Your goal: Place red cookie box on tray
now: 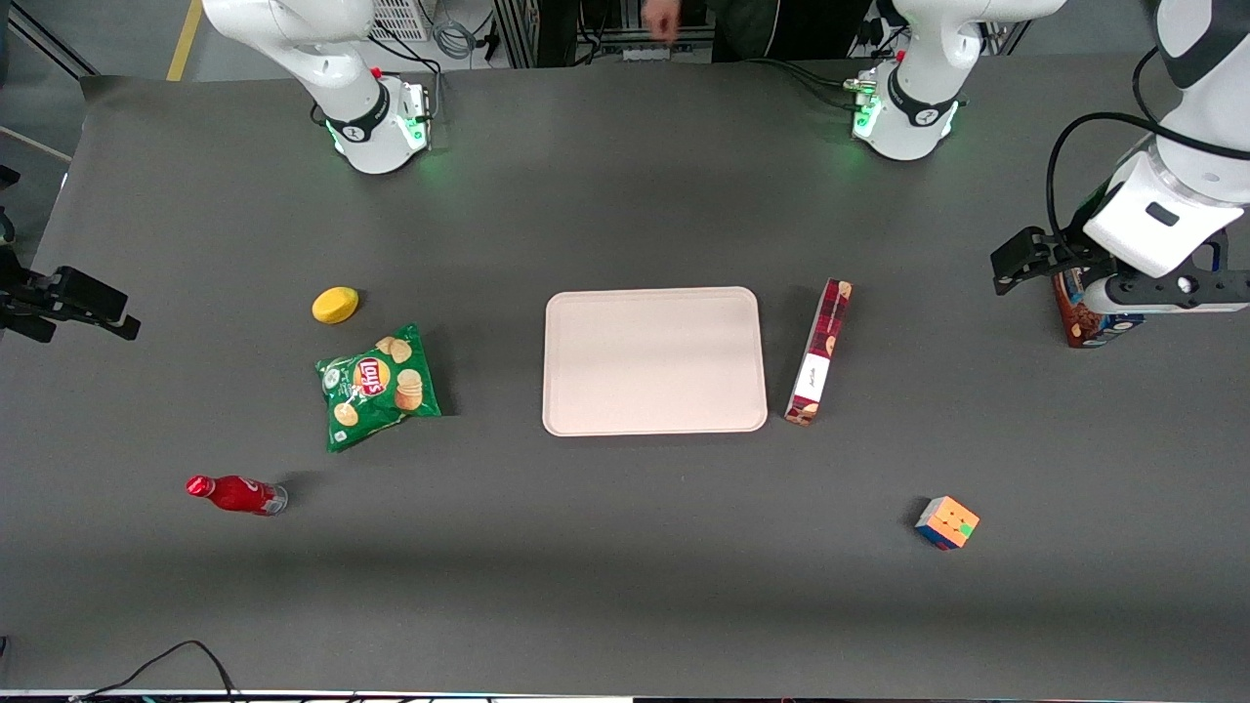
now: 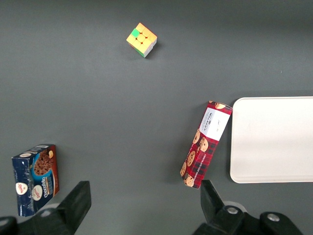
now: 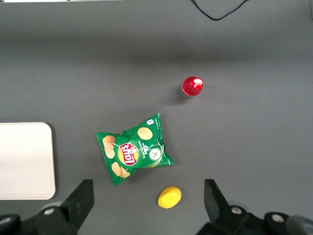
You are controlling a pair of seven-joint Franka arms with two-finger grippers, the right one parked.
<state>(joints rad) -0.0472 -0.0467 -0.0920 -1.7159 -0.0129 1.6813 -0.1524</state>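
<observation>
The red cookie box (image 1: 819, 352) (image 2: 206, 143) lies flat on the table, a long dark-red plaid carton with a white label. It rests close beside the short edge of the pale pink tray (image 1: 653, 359) (image 2: 272, 139) that faces the working arm's end of the table, not touching it. My gripper (image 1: 1099, 278) (image 2: 145, 205) hangs well above the table, farther toward the working arm's end than the box. It is open wide and holds nothing. One black fingertip (image 2: 209, 196) shows just past the end of the carton.
A blue-and-brown cookie box (image 1: 1089, 312) (image 2: 35, 177) sits under my arm. A colour cube (image 1: 946, 522) (image 2: 141, 39) lies nearer the front camera. A green chip bag (image 1: 376, 385), a yellow lemon (image 1: 335, 305) and a red bottle (image 1: 234, 494) lie toward the parked arm's end.
</observation>
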